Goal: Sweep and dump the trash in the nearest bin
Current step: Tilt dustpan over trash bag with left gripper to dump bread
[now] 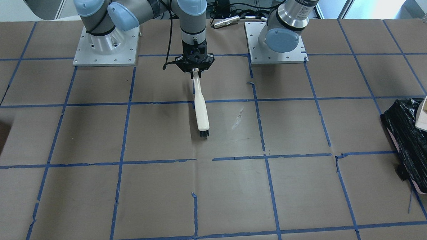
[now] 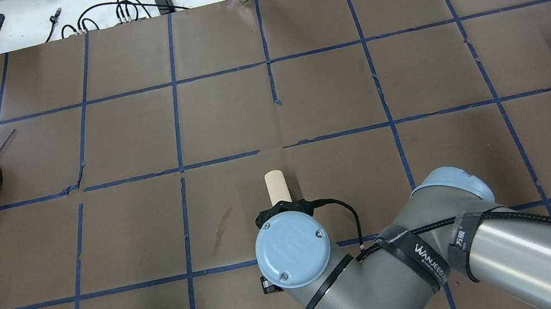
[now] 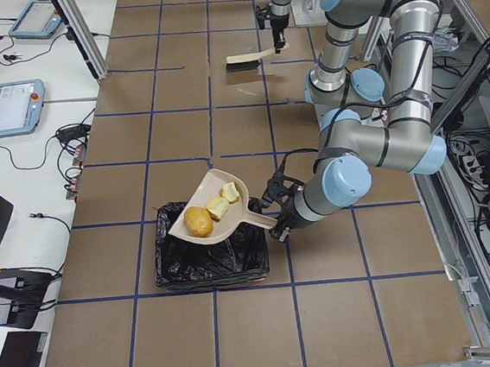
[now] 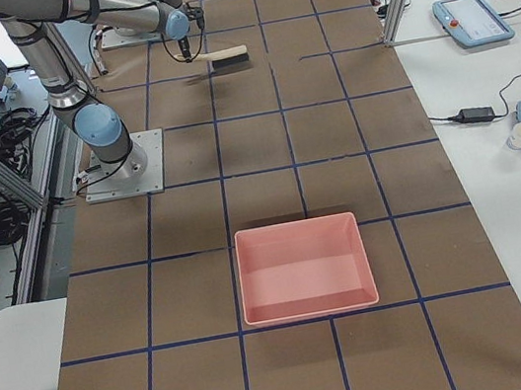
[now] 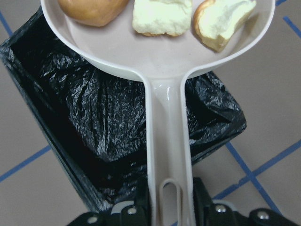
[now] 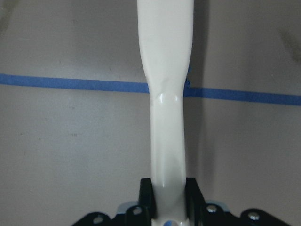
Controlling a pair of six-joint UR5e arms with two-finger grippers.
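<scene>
- The trash sits in the dustpan [image 5: 141, 52]. It is three pieces in a row: an orange-brown lump [image 5: 91, 9], a pale chunk [image 5: 162, 16] in the middle and a crusted chunk [image 5: 223, 21] at the other end.
- I see the dustpan held in the air over the bin [image 5: 94, 127]. Its handle crosses the black liner and its scoop reaches past the bin's far rim.
- None of the pieces is in the bin yet.
- My left gripper [image 5: 170, 200] is clamped on the end of the dustpan handle, one finger on each side.
- The bin stands on the table [image 2: 223, 113] at the end on the robot's left, well apart from everything else.
- My right gripper [image 1: 196, 72] is closed on the thin end of the brush [image 1: 201, 109], near the middle of the table in front of the arm bases.
- The side views show the brush lying level, with its shadow apart beneath it.
- A pink tray [image 4: 303, 268] rests at the table's opposite end.
</scene>
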